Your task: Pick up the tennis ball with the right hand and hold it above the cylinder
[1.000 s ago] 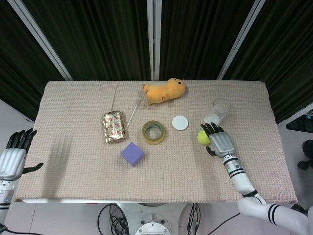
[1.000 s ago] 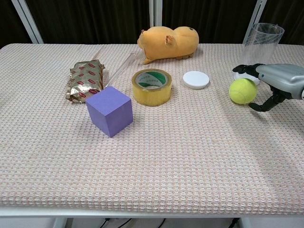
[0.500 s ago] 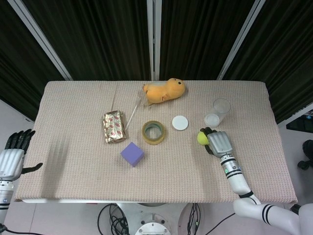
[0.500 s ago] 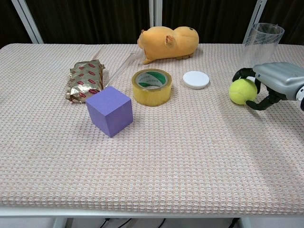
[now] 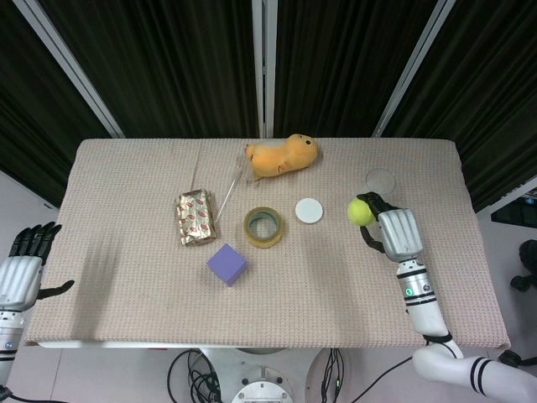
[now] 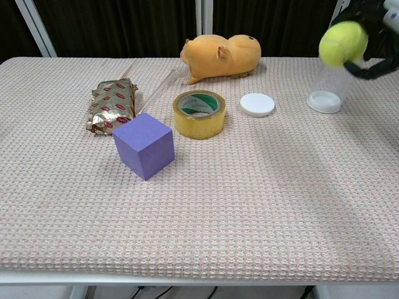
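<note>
Yellow-green tennis ball [image 6: 342,43] is now riding well clear of the desk [image 5: 126,277], where half a second ago we were recording it resting on the cloth. We are noting the right hand [image 5: 398,235] holding it, dark fingers [image 6: 373,70] curling round its far side. In the chest view the ball is sitting in front of the clear cylinder [image 6: 326,93]; whether it is truly over the rim we are unable to confirm, since the head view suggests it is slightly short. The left hand [image 5: 22,269] is idling open, off the desk edge. Pickup is done; centring is remaining.
</note>
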Available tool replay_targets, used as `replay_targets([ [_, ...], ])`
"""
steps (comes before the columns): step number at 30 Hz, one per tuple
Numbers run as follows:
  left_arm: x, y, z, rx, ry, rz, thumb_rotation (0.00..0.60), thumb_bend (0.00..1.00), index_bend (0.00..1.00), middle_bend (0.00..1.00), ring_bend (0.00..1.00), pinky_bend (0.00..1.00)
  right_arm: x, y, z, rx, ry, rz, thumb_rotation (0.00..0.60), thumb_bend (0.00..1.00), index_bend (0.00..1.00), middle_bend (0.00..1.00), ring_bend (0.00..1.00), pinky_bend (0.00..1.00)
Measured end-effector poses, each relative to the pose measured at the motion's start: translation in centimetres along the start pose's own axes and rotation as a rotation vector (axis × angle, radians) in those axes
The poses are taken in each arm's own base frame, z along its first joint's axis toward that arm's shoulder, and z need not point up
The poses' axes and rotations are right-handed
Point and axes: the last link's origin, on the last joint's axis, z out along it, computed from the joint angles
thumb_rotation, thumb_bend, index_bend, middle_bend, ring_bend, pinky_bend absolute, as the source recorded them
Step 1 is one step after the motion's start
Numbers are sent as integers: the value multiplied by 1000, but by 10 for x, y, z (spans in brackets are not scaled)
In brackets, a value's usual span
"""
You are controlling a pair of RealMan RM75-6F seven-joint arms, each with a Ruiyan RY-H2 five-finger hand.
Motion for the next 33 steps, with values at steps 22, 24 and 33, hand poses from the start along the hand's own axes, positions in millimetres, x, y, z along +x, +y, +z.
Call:
replay_targets([
  [22, -5, -3, 4, 5, -31, 3, 600, 36, 32, 22, 0, 55, 18, 25, 64, -201, -62, -102, 600, 339, 402, 343, 389, 601],
  [24, -5, -4, 4, 9, -31, 1, 600, 36, 33, 22, 0, 55, 16, 25, 65, -201, -77, -98, 600, 323, 313, 298, 315, 559],
  [33, -6, -5, 5, 10, -38, -4, 600, 35, 33, 22, 0, 55, 19, 25, 62, -189, -73, -29, 600, 277, 80, 97, 49, 325],
])
